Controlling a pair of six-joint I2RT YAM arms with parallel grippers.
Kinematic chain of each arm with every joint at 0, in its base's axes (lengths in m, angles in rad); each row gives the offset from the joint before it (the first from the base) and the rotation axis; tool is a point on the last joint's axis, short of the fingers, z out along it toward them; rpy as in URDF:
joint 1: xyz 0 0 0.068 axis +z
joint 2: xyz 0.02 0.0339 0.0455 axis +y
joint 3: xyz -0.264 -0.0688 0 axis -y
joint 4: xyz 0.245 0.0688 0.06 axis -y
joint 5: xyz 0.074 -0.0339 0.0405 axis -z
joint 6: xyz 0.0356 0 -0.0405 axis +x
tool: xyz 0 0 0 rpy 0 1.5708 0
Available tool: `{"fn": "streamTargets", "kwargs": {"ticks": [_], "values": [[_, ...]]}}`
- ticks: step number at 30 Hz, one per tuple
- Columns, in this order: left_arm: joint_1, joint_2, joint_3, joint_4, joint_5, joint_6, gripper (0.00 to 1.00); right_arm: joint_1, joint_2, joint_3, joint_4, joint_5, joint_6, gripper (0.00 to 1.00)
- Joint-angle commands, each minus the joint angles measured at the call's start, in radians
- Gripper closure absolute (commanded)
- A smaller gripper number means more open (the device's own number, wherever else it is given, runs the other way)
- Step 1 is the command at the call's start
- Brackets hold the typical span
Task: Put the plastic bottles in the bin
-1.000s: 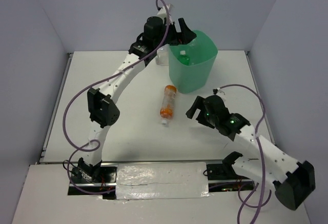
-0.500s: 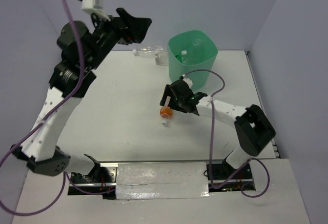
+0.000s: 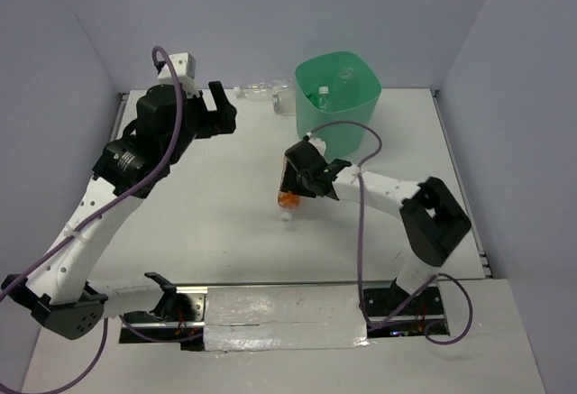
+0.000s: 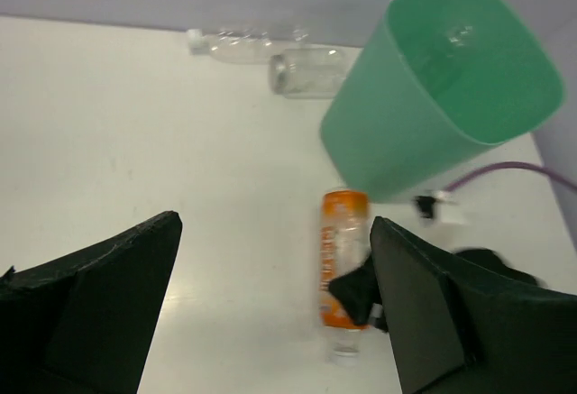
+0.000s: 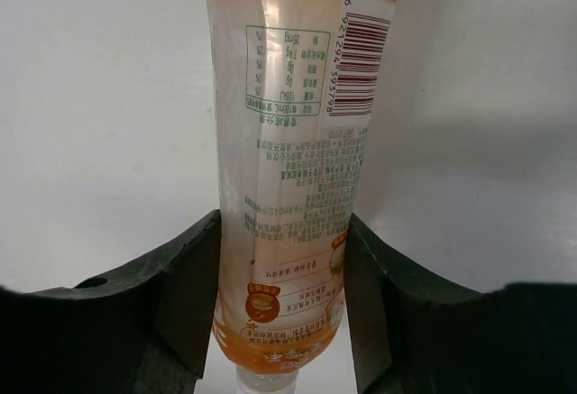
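white table (image 3: 216,223), pale lilac walls (image 3: 225,15)

White table (image 3: 216,223): mint bin (image 3: 352,123) standing, orange-ended bottle (image 4: 343,241) + 2 clear bottles (image 4: 248,44) lying flat.

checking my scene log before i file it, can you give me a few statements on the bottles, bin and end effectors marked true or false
The left end effector grips a bottle: false, it is open and empty.
The right end effector clasps the orange-ended bottle: true.
Two clear bottles lie on the table beside the bin: true.
The bin holds nothing: false, a green bottle and a clear one lie inside.
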Motion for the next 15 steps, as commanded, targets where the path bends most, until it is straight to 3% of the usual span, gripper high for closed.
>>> {"fn": "streamTargets", "kwargs": {"ticks": [1, 6, 11, 15], "values": [[0.051, -0.019, 0.015, -0.041, -0.09, -0.03, 0.01, 0.049, -0.26, 0.081, -0.107, 0.098, -0.077, 0.53], [0.195, 0.103, 0.031, -0.137, -0.001, -0.128, 0.01, 0.051, -0.473, 0.251, -0.225, 0.286, -0.205, 0.53], [0.272, 0.197, -0.021, -0.159, 0.135, -0.205, 0.01, -0.011, -0.466, 0.438, -0.224, 0.507, -0.368, 0.5], [0.304, 0.223, -0.114, -0.099, 0.278, -0.291, 0.01, -0.142, -0.367, 0.541, -0.137, 0.511, -0.44, 0.47]]}}
